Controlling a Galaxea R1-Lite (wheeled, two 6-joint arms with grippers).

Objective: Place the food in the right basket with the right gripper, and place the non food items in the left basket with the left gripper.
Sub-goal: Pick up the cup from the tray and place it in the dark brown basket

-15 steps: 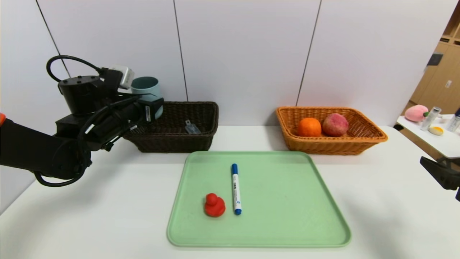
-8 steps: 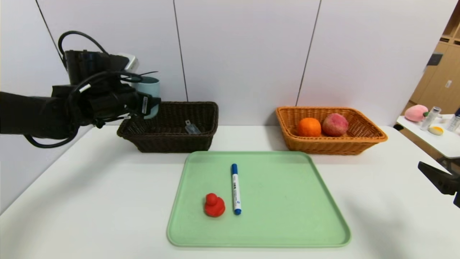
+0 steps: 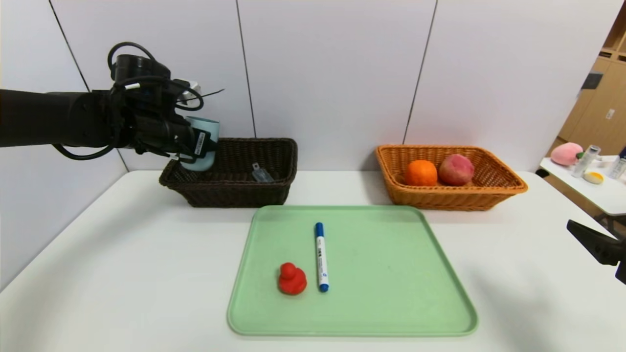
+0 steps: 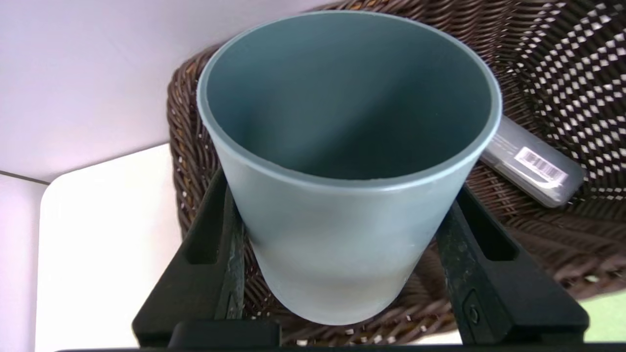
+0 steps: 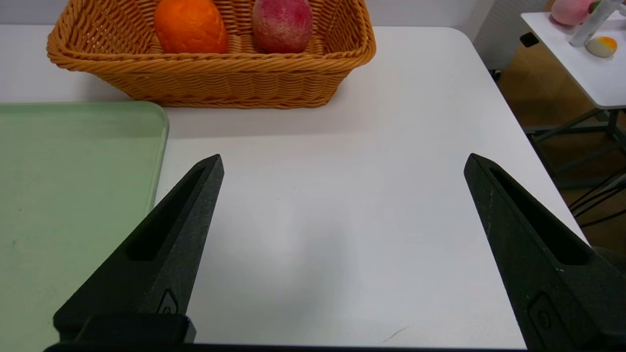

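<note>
Left wrist view: the blue-grey plastic cup is seen clamped around its middle between the two black fingers of the left gripper, mouth open toward the camera, with the dark brown left basket lying directly beneath and behind it. A slim clear-grey case with a barcode label is already seen resting on the floor of that basket, close to the cup's rim in this view. From the head camera the cup is shown held tilted above the near-left corner of the left basket, not yet set down. On the green tray in the middle of the table, two non-food items are left: the small red rubber duck and, just beside it, the white marker with blue cap. The orange and the peach are seen side by side inside the orange-tan right basket, so the food half is judged finished. The right gripper is parked low over the bare table near its right edge, its jaws spread wide and holding nothing. What is judged to remain is the release of the cup, then the duck and the marker.
</note>
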